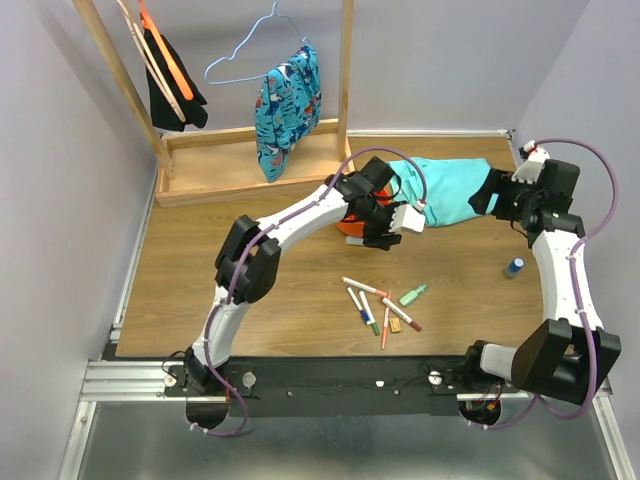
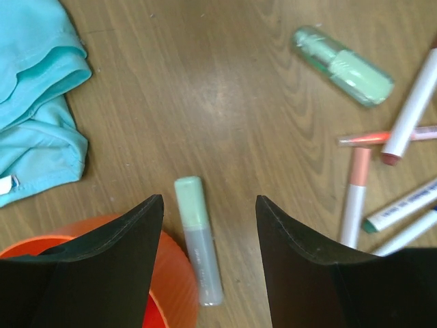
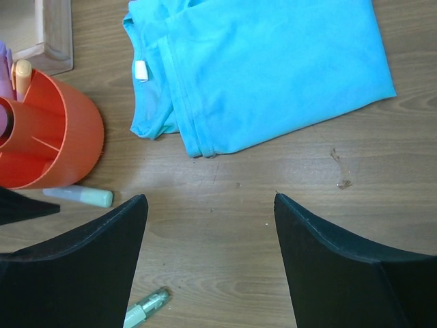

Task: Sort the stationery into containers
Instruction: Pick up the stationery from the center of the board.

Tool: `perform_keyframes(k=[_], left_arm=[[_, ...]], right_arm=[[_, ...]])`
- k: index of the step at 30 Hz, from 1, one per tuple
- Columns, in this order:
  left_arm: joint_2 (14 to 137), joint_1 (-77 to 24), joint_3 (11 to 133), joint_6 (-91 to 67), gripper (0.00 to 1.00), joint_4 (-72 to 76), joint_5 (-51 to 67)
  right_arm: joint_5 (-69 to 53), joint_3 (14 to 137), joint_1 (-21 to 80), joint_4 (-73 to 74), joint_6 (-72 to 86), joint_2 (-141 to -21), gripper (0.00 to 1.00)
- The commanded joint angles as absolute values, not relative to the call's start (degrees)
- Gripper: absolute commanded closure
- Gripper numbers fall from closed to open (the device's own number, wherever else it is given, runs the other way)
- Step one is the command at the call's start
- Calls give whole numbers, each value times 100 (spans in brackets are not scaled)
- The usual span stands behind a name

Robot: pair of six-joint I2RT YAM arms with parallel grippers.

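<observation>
We see the left gripper (image 2: 209,199) low over the table (image 2: 205,102), right beside the orange bowl (image 2: 174,273). Its fingers (image 2: 116,266) are parted with a clear gap and hold nothing. A pale green highlighter (image 2: 198,239) lies flat on the table below that gap, just beside the bowl's wall. The right gripper (image 3: 209,197) hangs wide open and empty near the teal shirt (image 3: 273,61). Inside the bowl, a peach-capped item (image 3: 22,75) stands in one compartment. The loose pens (image 1: 375,305) and a mint green marker (image 1: 413,295) lie scattered nearer the arm bases, apart from the bowl.
</observation>
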State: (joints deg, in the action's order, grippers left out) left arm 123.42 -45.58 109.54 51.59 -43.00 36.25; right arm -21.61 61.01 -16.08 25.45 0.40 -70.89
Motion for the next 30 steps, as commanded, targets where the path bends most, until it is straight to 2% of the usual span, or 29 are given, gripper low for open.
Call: perform_keyframes(k=[1,8,22,30], left_arm=[[12787,-4676,11338,5045,35,-4211,2814],[13157,-4702,11356,5027,35,-4096,2303],[13623,-4702,11443,5097,37,-4034,2101],[13684,-4720,11522,5124,47,-4366,2232]], right_arm=[[-2355,5863,-1573,2241,53,-6996,17],[-2400,5731,-1573,2224,-228,-7005,17],[-2338,5528,-1573,2232,-211,-6943,17],[-2329,5546,-1573,2267,-246,-7049,17]])
